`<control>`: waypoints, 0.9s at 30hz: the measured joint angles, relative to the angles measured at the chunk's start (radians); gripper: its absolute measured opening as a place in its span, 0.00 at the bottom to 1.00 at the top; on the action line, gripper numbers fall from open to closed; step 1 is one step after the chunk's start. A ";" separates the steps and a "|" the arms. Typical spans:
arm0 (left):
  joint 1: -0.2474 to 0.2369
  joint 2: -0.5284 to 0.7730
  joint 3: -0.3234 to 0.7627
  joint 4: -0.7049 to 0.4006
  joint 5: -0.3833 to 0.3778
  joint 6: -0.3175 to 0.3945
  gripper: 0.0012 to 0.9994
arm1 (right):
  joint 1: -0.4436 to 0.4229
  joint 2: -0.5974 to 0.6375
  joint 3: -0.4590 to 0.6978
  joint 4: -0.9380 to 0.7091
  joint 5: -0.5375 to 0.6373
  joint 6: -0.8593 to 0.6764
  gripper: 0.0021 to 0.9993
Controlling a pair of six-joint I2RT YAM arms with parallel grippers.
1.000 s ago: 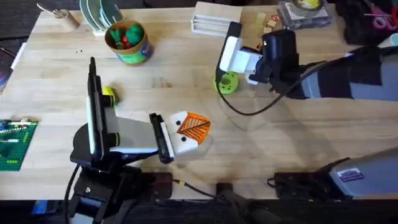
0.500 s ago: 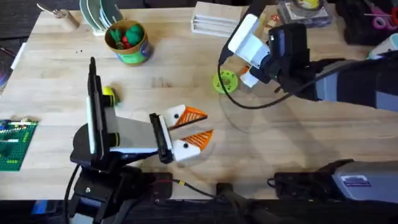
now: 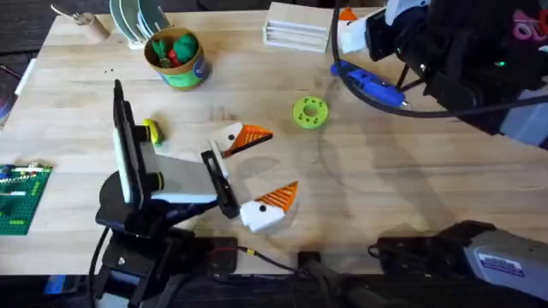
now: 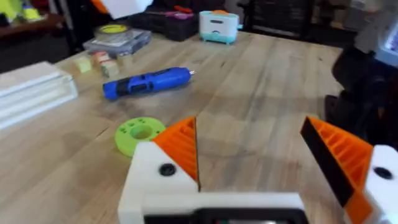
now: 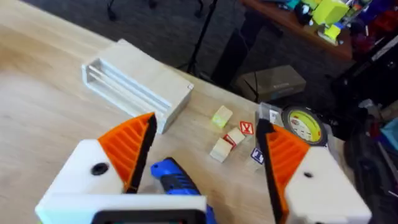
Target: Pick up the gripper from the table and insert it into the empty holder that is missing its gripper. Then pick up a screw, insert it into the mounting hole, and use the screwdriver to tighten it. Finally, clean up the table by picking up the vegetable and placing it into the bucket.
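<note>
Screwdriver [image 3: 370, 83] lies on the desk [image 3: 402, 180] under the wide-open, empty right gripper [image 5: 202, 158]; left gripper [image 3: 261, 167] gapes empty too, vegetable [image 3: 151, 131] beside its arm, bucket [image 3: 175, 58] beyond.

Bright blue screwdriver [image 3: 370, 83], lime-green disc [image 3: 310, 112], yellow-rimmed green bucket [image 3: 175, 58], orange ribbed pads [image 4: 341, 154] on white hands

I see a light wooden bench [image 3: 402, 184] with visible grain under even, soft light. Beyond its far edge lies dark carpeted floor [image 5: 168, 31], a thin black stand leg [image 5: 208, 37] and a cluttered side table [image 5: 298, 18].
</note>
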 joint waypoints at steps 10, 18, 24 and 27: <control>0.000 0.011 0.337 -0.615 -0.404 -0.313 0.99 | 0.000 0.000 0.012 0.003 -0.003 0.024 0.99; 0.000 0.167 0.735 -0.992 -0.828 -0.352 0.99 | 0.000 0.000 0.012 0.002 -0.003 0.027 0.99; 0.000 0.321 0.771 -0.830 -1.004 -0.356 0.99 | 0.000 0.000 0.012 -0.001 -0.003 0.028 0.99; 0.000 0.370 0.771 -0.726 -1.068 -0.350 0.99 | 0.000 0.000 0.012 -0.001 -0.003 0.028 0.99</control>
